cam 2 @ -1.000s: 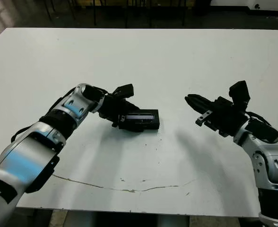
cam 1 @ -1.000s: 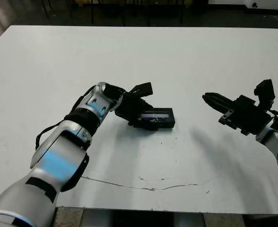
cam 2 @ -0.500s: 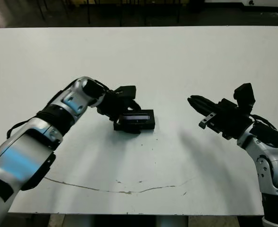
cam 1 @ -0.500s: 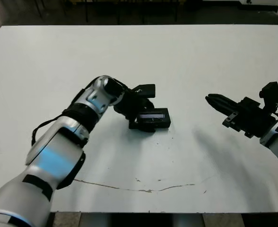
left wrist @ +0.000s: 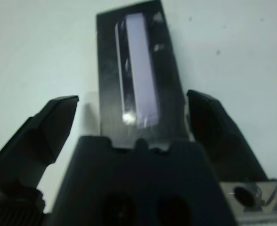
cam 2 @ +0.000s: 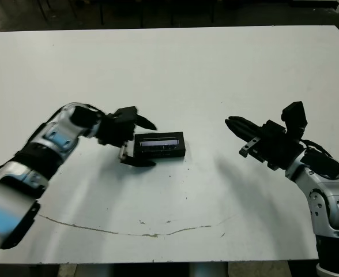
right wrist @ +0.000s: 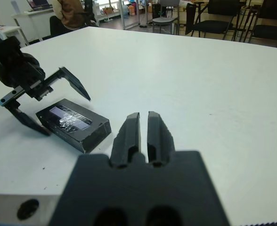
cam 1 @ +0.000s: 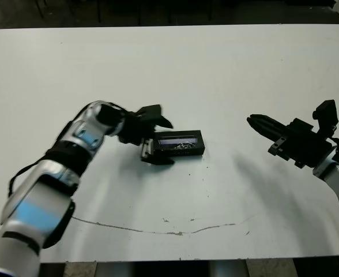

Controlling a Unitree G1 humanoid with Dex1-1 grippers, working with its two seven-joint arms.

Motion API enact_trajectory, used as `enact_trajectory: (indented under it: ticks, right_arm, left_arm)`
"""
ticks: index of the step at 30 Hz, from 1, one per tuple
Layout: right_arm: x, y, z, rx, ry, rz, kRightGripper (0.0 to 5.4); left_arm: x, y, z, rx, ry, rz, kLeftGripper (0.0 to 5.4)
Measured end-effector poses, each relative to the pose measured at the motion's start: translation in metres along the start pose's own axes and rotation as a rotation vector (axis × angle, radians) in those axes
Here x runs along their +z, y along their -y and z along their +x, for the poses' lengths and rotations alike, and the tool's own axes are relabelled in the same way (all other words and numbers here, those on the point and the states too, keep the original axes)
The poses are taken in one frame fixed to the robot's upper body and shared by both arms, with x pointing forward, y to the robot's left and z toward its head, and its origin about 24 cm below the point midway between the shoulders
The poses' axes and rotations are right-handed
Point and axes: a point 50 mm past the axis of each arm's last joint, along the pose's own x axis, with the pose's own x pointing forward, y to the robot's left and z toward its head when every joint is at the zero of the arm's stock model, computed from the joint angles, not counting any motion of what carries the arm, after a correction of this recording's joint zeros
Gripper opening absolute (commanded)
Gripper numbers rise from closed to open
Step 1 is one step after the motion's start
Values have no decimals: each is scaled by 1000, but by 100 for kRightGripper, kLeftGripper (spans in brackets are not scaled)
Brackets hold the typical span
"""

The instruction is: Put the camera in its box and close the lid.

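Note:
The box point(cam 1: 180, 152) lies flat near the middle of the table, black and shut, with the lid point(cam 1: 179, 139) on top showing its glossy pale panel. The camera is out of view. My left gripper point(cam 1: 169, 143) is open, its two fingers straddling the box's left end without clamping it; in the left wrist view the lid point(left wrist: 138, 84) runs out between the spread fingertips point(left wrist: 63, 106). My right gripper point(cam 1: 251, 120) is shut on nothing and hovers well to the right of the box, pointing toward it. The right wrist view shows the box point(right wrist: 75, 123) to the left of its own closed fingers point(right wrist: 130, 127).
A thin dark crack point(cam 1: 175, 231) runs across the table near the front edge. Beyond the far table edge, the right wrist view shows chairs point(right wrist: 214, 19) and a seated person point(right wrist: 70, 10).
My left gripper has drawn back to the left off the top of the box, and its fingers now stand spread around the box's end. The head view shifted. The right arm barely moved.

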Motion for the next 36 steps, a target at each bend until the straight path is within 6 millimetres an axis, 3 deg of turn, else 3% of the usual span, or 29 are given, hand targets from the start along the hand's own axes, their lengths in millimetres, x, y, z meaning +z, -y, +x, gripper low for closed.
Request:
enact_trajectory:
  ticks: [5, 13, 19, 20, 23, 26, 31, 36]
  right_arm:
    - [0, -2, 0, 9, 9, -4, 0]
    - [-3, -6, 3, 22, 0, -2, 0]
    - [-2, -9, 5, 12, -9, -25, 0]
    - [-2, -10, 6, 7, -9, -30, 0]
    - [-3, -11, 8, -2, -7, -23, 0]
    - [-8, -11, 11, -17, -9, -3, 0]
    - [-13, -10, 13, -50, -21, 16, 0]
    - [-15, -10, 16, -61, -16, 35, 0]
  left_arm:
    - [-24, 13, -36, 80, -20, -45, 539]
    - [-55, 51, -96, 163, -108, -176, 539]
    - [-47, 63, -120, 259, -195, -186, 532]
    - [-32, 65, -123, 351, -169, -180, 523]
    - [6, 60, -120, 628, -23, -87, 484]
    - [37, 61, -100, 849, 178, -108, 427]
    - [60, 70, -60, 971, 378, -268, 334]
    - [76, 78, -17, 995, 457, -489, 239]
